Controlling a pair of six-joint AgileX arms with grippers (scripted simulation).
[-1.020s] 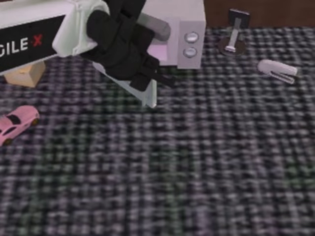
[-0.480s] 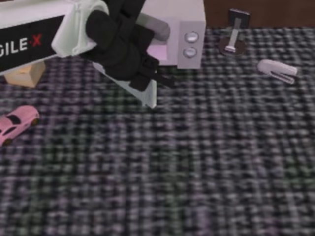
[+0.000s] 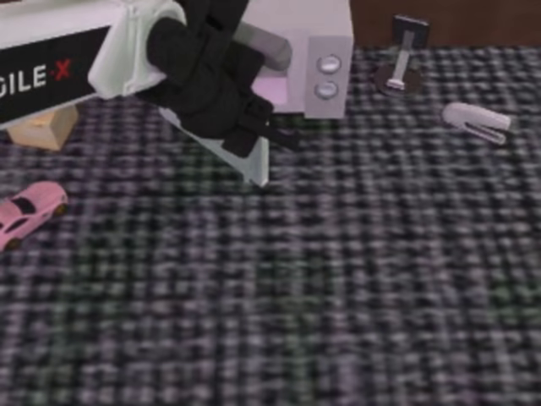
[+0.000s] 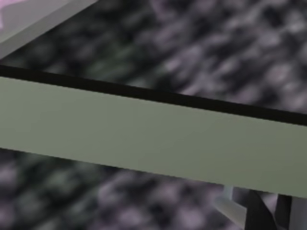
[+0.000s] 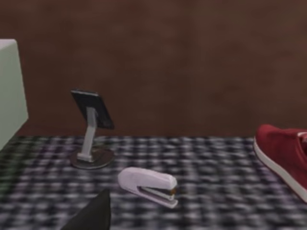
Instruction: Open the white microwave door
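Left claw (image 3: 269,135) sat at swung-out door (image 3: 250,161) edge, seemingly clamped on it; microwave (image 3: 317,38) just behind. Right claw unseen.

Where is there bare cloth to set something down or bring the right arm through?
The near half of the cloth is bare, and so is the stretch between the microwave door and the stapler. The far left is crowded: left gripper at the door, white microwave, tan box, pink car. The phone stand sits far right.
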